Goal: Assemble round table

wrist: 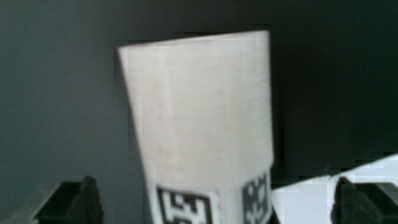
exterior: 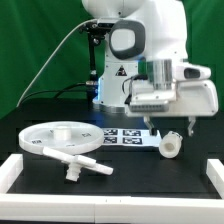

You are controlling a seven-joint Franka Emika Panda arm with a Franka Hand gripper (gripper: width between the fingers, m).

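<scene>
Short thick cylinder (exterior: 171,146) lies on the counter (exterior: 140,166) at the exterior view's right, just below the pincer (wrist: 217,198), whose fingers (wrist: 71,200) stand apart and empty, so a good grasp likely means descending centred over its width before closing squarely.

Gripper (exterior: 171,122) hangs just above the cylinder (exterior: 171,146), jaws spread. Disc (exterior: 55,137) and foot (exterior: 82,163) sit well off to the exterior view's left of it, with the marker board (exterior: 125,136) nearer.
</scene>
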